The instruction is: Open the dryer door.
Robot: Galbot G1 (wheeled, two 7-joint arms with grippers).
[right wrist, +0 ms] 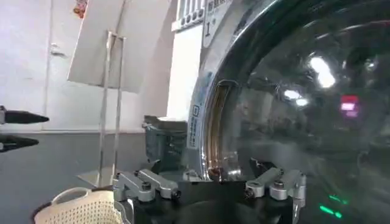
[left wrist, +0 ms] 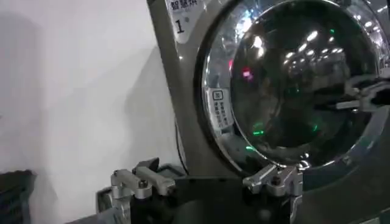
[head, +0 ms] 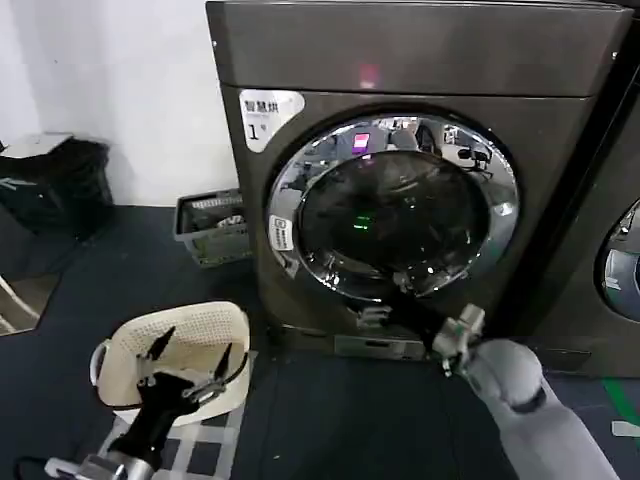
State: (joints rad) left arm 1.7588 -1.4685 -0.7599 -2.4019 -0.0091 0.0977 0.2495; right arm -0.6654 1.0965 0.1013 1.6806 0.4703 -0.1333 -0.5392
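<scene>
Left gripper (head: 190, 350) parked low with jaws apart above the white mesh basket (head: 200, 330), dryer (head: 400, 60) upright centre with dryer door (head: 392, 208) closed flush, right gripper (head: 405, 285) at the door's lower rim, jaws apart

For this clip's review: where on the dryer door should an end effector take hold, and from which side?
Probably the left rim of the dryer door, by the small white sticker: the right wrist view shows a recess there. Come from the front and pull outward; the right end effector sits low at the door.
</scene>
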